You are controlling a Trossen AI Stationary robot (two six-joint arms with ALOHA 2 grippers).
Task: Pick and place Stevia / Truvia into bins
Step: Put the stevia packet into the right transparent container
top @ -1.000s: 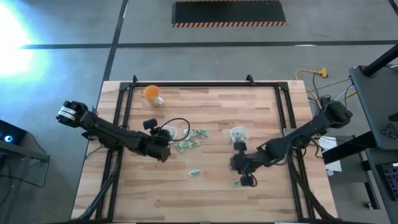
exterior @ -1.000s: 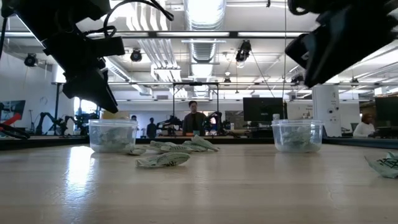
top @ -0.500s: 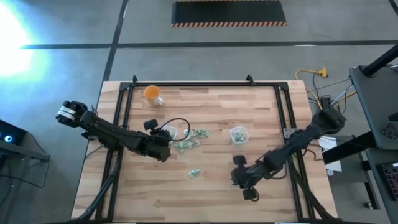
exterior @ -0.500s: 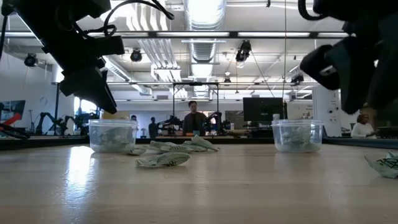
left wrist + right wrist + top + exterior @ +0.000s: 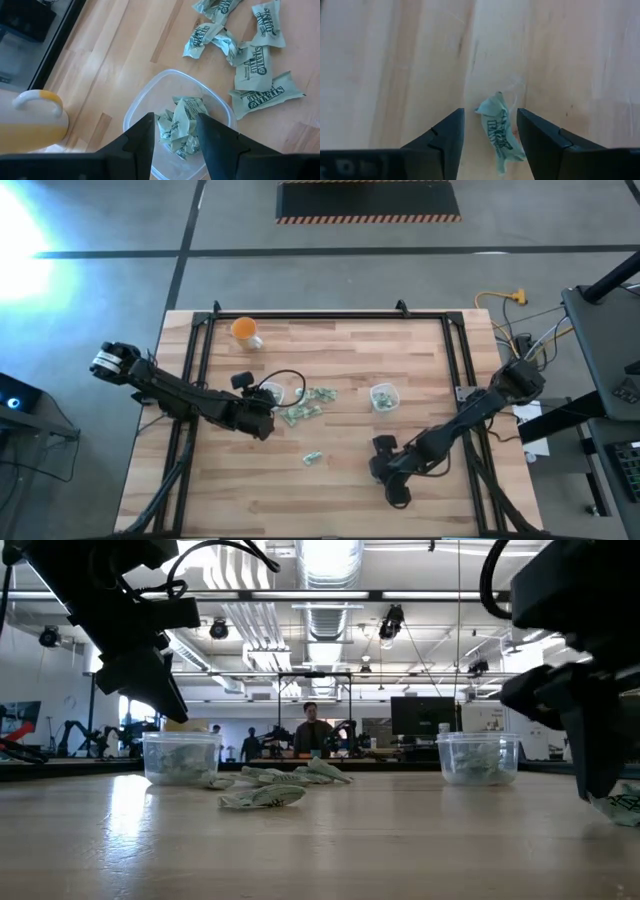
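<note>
Wooden slat table [image 5: 340, 350] under both arms, open lab space behind it in the low view with a person [image 5: 311, 730] far off at a desk. We have the right gripper [image 5: 489, 131] low over the near right part of the table, fingers apart, straddling a lone crumpled sachet [image 5: 497, 132] that lies flat on the wood between the two tips (in the high view the arm covers it, so we go by the wrist camera). To do this pick well we'd judge: come straight down until the tips touch the wood, keep the sachet centred in the gap, then close slow so the paper bunches up between the pads instead of skating out sideways; lift only once it's pinched. The right bin [image 5: 383, 396] sits farther back from the gripper, well apart, already holding some packets, so that's the drop target. Left gripper [image 5: 174, 131] hangs over the left bin [image 5: 140, 107] with fingers apart and nothing between them; that bin holds a wad of sachets. A loose pile of sachets [image 5: 305, 406] lies just beside the left bin, one more single sachet [image 5: 312, 458] sits nearer the table middle, and the orange cup [image 5: 243, 330] stands at the far left corner, out of play.
</note>
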